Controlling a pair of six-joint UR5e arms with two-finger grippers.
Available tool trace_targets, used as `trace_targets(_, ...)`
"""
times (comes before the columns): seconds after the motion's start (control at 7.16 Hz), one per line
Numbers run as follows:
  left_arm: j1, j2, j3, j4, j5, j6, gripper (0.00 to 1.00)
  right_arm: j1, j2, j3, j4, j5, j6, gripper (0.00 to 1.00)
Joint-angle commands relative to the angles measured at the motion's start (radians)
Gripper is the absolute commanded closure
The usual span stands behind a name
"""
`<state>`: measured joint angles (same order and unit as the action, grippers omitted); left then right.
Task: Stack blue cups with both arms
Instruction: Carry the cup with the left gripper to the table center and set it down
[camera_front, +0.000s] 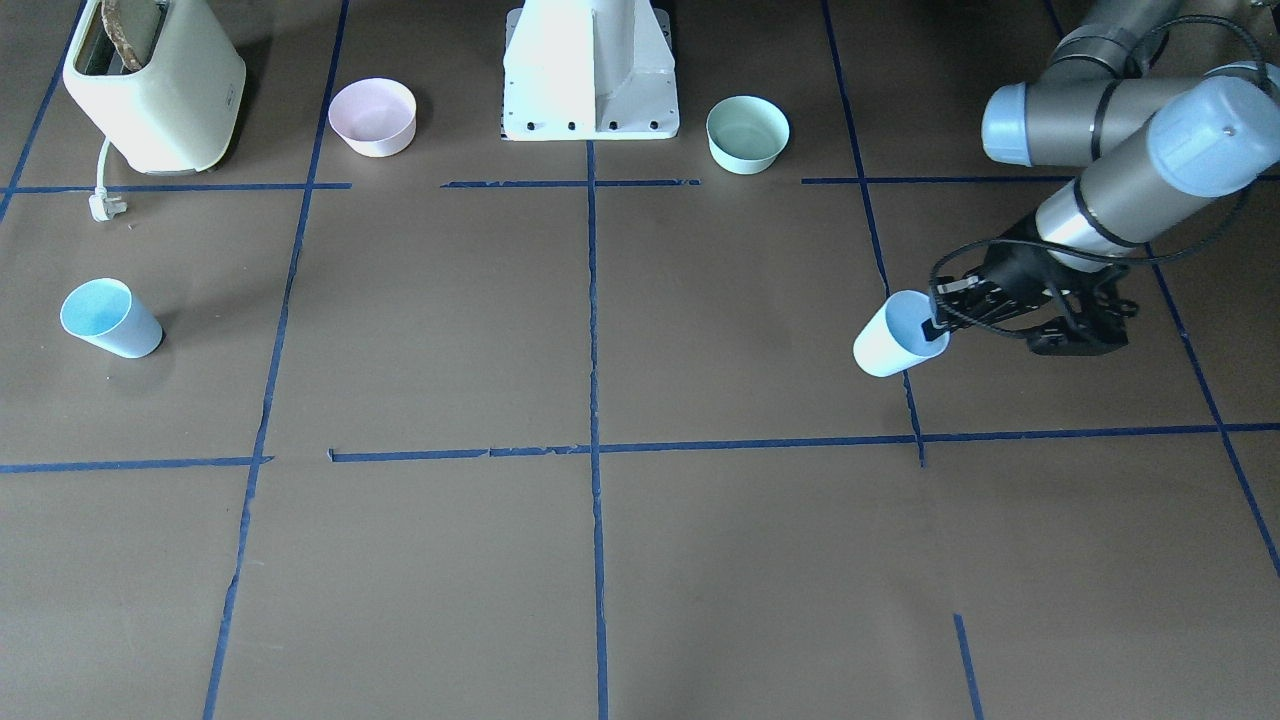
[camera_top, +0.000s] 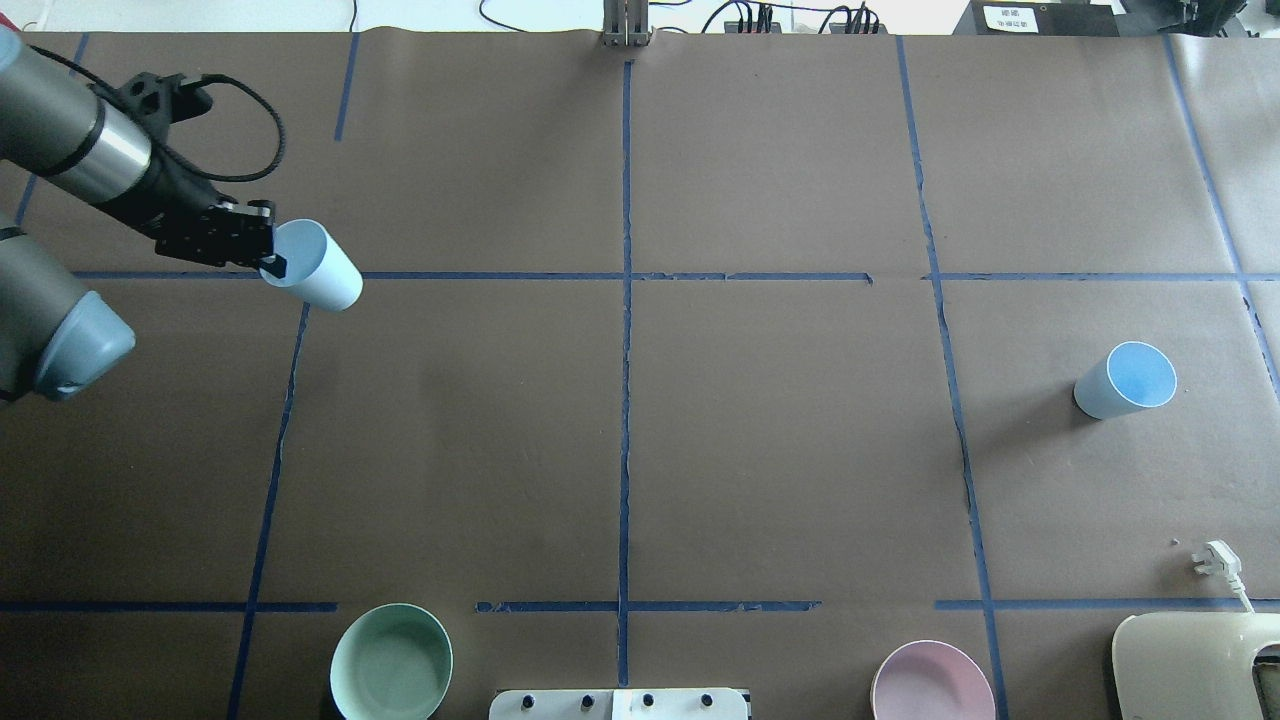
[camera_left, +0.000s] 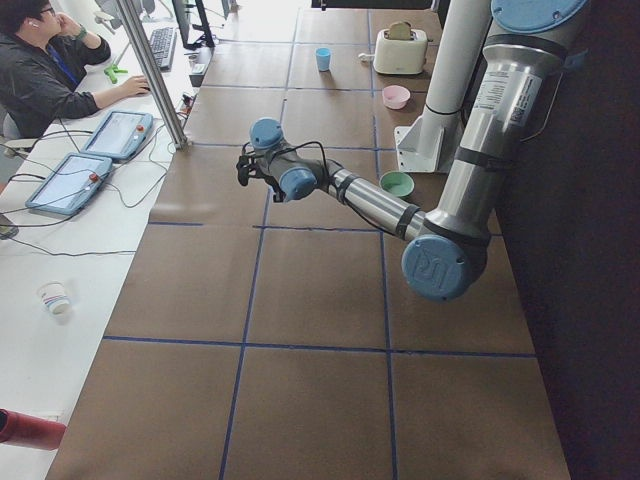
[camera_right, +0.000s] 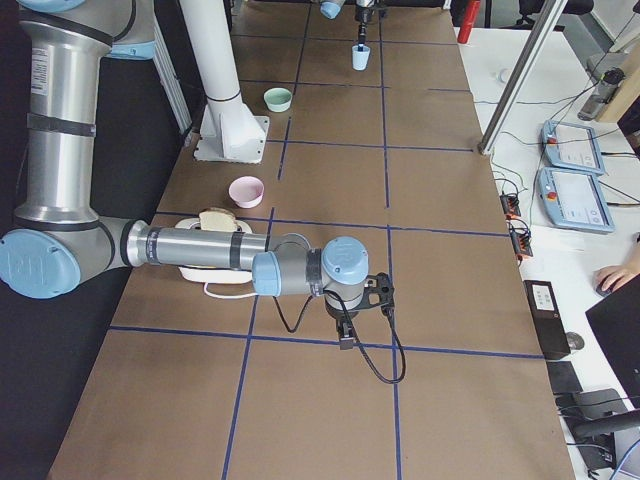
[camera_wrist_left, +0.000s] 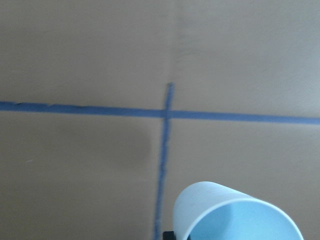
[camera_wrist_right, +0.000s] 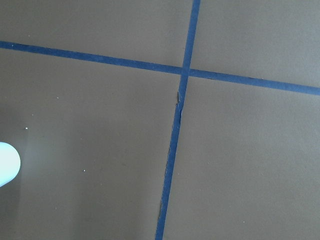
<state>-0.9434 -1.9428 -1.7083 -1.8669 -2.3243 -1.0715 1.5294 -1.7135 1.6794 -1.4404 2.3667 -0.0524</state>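
Note:
One blue cup (camera_top: 318, 268) hangs in my left gripper (camera_top: 270, 264), which is shut on its rim at the far left of the table. A shadow under it in the left wrist view (camera_wrist_left: 235, 215) shows it a little above the surface. It also shows in the front view (camera_front: 893, 338) and in the exterior right view (camera_right: 360, 56). The other blue cup (camera_top: 1125, 380) stands upright and alone on the right side (camera_front: 108, 318). My right gripper (camera_right: 346, 325) shows only in the exterior right view, low over the table; I cannot tell if it is open or shut.
A mint-green bowl (camera_top: 391, 662) and a pink bowl (camera_top: 932, 683) stand near the white pedestal (camera_front: 590, 70). A cream toaster (camera_front: 150, 80) with a loose plug (camera_front: 103, 207) stands at the near right corner. A pale rounded shape (camera_wrist_right: 7, 164) is at the right wrist view's left edge.

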Motion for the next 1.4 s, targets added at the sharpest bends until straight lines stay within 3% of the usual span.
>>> trace_targets(0.0, 0.159, -0.166, 0.007, 0.107, 0.124, -0.182, 1.0, 0.0, 0.0, -0.001, 0.0, 0.0, 0.0, 0.0)
trace_targets(0.42, 0.339, -0.362, 0.068, 0.242, 0.313, -0.303, 1.0, 0.0, 0.0, -0.001, 0.0, 0.0, 0.0, 0.0)
trace_targets(0.84, 0.393, -0.438, 0.177, 0.232, 0.373, -0.306, 1.0, 0.0, 0.0, -0.001, 0.0, 0.0, 0.0, 0.0)
trace_targets(0.98, 0.409, -0.438, 0.179, 0.23, 0.373, -0.304, 0.91, 0.0, 0.0, -0.001, 0.0, 0.0, 0.0, 0.0)
trace_targets(1.12, 0.413, -0.438, 0.179, 0.229, 0.373, -0.303, 0.7, 0.0, 0.0, -0.001, 0.0, 0.0, 0.0, 0.0)
trace_targets(1.26, 0.413, -0.438, 0.179, 0.229, 0.373, -0.303, 0.3, 0.0, 0.0, -0.001, 0.0, 0.0, 0.0, 0.0)
